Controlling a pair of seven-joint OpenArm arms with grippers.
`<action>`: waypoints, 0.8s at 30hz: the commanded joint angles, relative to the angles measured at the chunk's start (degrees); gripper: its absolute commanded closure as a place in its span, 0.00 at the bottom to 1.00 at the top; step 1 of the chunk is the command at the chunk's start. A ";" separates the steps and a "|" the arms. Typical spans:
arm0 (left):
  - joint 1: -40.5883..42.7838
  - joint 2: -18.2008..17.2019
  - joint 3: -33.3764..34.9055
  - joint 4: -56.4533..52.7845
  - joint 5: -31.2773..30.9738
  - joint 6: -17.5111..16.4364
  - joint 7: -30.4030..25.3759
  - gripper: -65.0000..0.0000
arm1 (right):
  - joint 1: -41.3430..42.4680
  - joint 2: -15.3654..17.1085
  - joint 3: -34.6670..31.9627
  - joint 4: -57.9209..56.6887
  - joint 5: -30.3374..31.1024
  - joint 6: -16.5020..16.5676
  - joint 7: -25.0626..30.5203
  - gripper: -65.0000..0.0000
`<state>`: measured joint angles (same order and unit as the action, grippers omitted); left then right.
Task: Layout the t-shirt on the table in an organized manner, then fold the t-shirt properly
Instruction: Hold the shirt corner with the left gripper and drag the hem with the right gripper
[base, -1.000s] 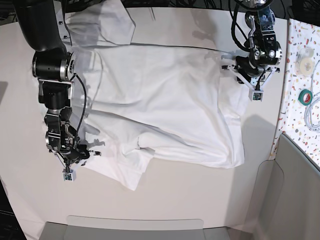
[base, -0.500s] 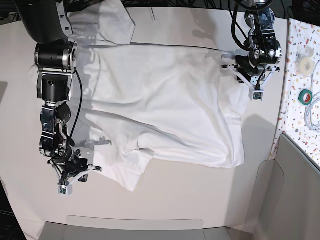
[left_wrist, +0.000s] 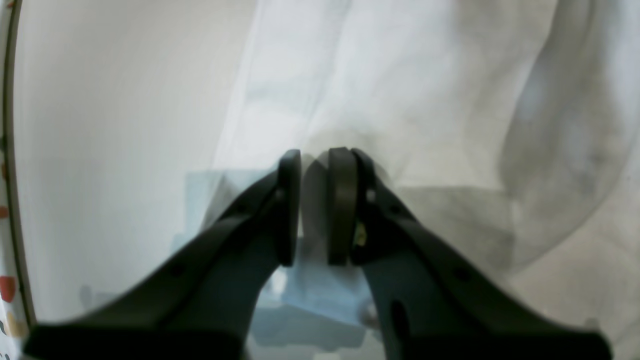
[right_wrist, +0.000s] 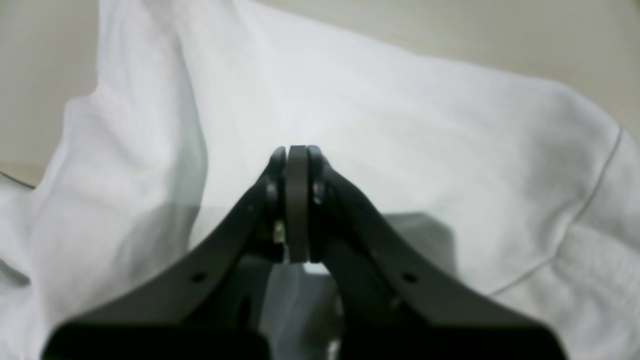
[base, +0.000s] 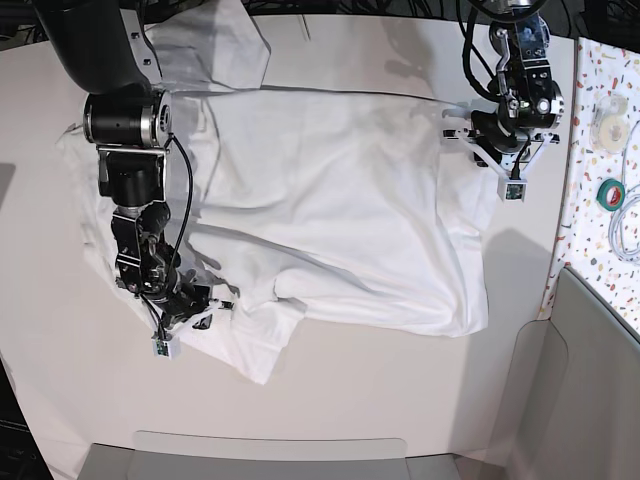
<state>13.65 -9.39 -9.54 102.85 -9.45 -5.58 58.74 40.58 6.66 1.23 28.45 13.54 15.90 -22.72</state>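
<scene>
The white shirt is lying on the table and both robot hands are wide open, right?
Not quite. The shirt does lie on the table, but neither hand is wide open. The right wrist view shows the right hand shut tight, and the left wrist view shows the left hand nearly closed, holding nothing.

The table is a large, smooth off-white top with rounded corners. A white t-shirt lies directly on it, spread wide across the middle and wrinkled, one sleeve reaching toward the far edge and a folded corner pointing toward the near edge. Bare tabletop shows around the cloth on the near side and at both ends.
</scene>
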 joint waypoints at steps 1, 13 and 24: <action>0.37 -0.33 -0.17 -0.03 0.79 0.18 2.67 0.87 | 1.58 1.12 0.13 -0.80 -3.56 -2.23 -0.88 1.00; 0.64 -0.41 -0.17 -0.03 0.79 0.18 2.58 0.87 | 6.06 3.50 0.74 -1.85 -12.18 -2.76 1.67 1.00; 2.31 -0.33 -0.17 -0.03 0.79 0.18 2.40 0.87 | 9.75 4.64 0.83 -1.41 -11.83 -7.51 1.75 1.00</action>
<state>15.09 -9.52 -9.54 102.85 -9.61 -5.58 58.15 48.29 11.29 2.00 25.89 1.41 8.29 -22.26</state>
